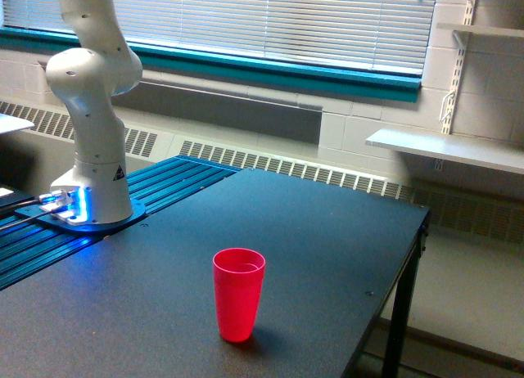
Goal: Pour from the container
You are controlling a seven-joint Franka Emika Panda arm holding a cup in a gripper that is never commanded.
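A red-pink plastic cup (239, 293) stands upright on the dark table (327, 231), near its front, with its mouth open upward. The container is out of view. Only the arm's white base and lower links (92, 108) show, at the exterior view's left; they rise out of the top of the frame. The gripper is out of view.
The arm's base sits on a blue ribbed platform (49, 239) with a lit blue panel and cables at the exterior view's left. The table's right edge (409, 263) drops to the floor. White shelves (446, 149) hang on the wall at the right, beside a window with blinds.
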